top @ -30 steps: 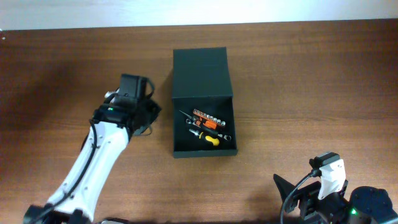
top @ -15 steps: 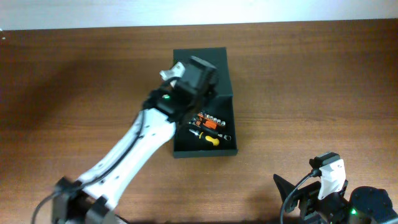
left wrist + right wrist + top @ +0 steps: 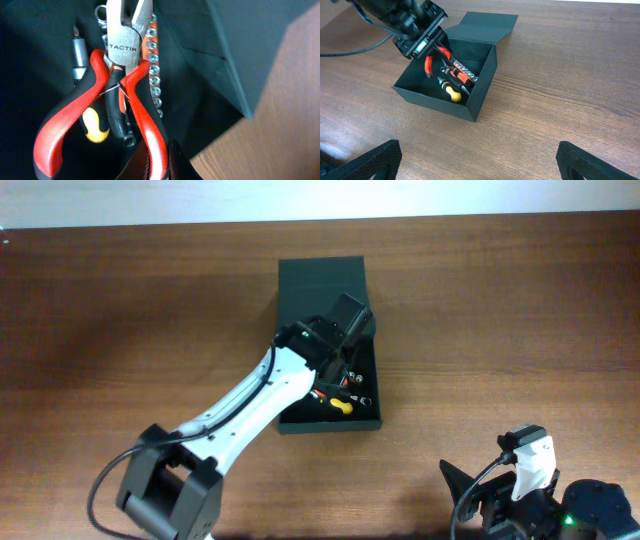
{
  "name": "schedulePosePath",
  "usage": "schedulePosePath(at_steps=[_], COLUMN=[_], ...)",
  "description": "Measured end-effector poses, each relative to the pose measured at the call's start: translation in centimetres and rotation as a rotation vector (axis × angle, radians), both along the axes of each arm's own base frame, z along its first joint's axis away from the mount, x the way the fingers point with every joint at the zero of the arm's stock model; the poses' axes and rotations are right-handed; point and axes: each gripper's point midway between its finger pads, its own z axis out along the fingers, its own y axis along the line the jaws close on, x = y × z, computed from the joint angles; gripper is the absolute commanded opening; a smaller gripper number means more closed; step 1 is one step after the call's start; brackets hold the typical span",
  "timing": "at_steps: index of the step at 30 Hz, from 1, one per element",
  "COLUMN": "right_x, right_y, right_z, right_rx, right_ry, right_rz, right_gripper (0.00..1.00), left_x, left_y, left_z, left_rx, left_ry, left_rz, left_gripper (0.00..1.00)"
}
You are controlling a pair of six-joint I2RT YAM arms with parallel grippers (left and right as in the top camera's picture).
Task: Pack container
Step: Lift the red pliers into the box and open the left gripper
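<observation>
Container (image 3: pixel 322 285) open beneath left jaws pinching pliers (image 3: pixel 121 50); right jaws spread, well apart.

A robotics lab or test room, by appearance; plain wood-grain bench (image 3: pixel 500 330); white cabled robot arm (image 3: pixel 235 405), green indicator (image 3: pixel 304 332) lit; Tactix pliers (image 3: pixel 122 47) and screwdriver (image 3: pixel 451 92) within the container (image 3: pixel 435 102).

- Brown wood-grain bench (image 3: pixel 520 330) spreads out on every side of the left pincer (image 3: pixel 352 330).
- Beyond the pincer, a pale strip (image 3: pixel 320 198) lines the bench's far edge.
- Soft sheen (image 3: pixel 120 310) on the wood, off to the pincer's left.
</observation>
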Motion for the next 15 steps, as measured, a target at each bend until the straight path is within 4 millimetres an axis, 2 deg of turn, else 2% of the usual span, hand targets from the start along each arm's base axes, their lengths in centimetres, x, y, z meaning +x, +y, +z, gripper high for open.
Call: schedulePosePath(at_steps=[12, 15], right_x=[0.0, 0.0], right_y=[0.0, 0.0], right_z=[0.0, 0.0], right_rx=[-0.001, 0.0], right_ry=[0.0, 0.0], right_rz=[0.0, 0.0], right_gripper=[0.99, 0.99], left_x=[-0.6, -0.3], left_y=[0.2, 0.3], left_z=[-6.0, -6.5], left_rx=[0.048, 0.042], left_ry=[0.148, 0.16], left_rz=[0.084, 0.091], left_gripper=[0.03, 0.16])
